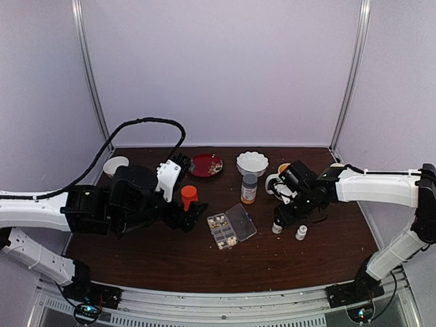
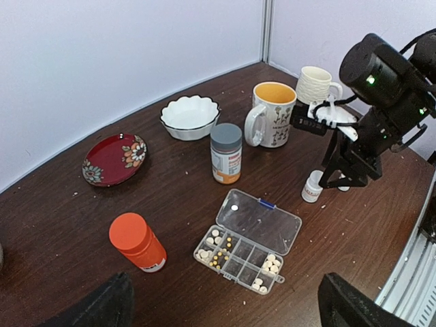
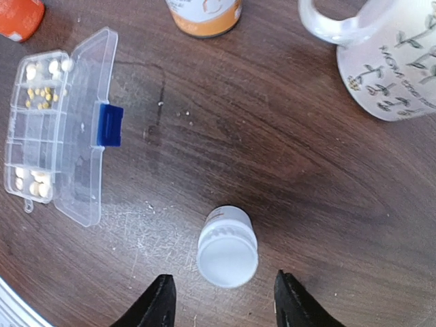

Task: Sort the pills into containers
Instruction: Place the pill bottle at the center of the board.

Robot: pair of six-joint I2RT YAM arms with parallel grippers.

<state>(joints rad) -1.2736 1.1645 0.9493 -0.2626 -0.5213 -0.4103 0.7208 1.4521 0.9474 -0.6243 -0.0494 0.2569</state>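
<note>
Pills point(image 2: 271, 261) in containers point(image 2: 240, 261), right claw point(image 3: 223, 289) spread

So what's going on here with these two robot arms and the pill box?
The right gripper hangs open over a small white bottle that stands upright, and is not gripping it. The left gripper is open too, and empty, near the orange bottle. The pill box lies open between the arms, with pills in some cells and other cells empty.

Left claw point(image 2: 225, 306) and right claw point(image 3: 225, 300) both gape.
</note>
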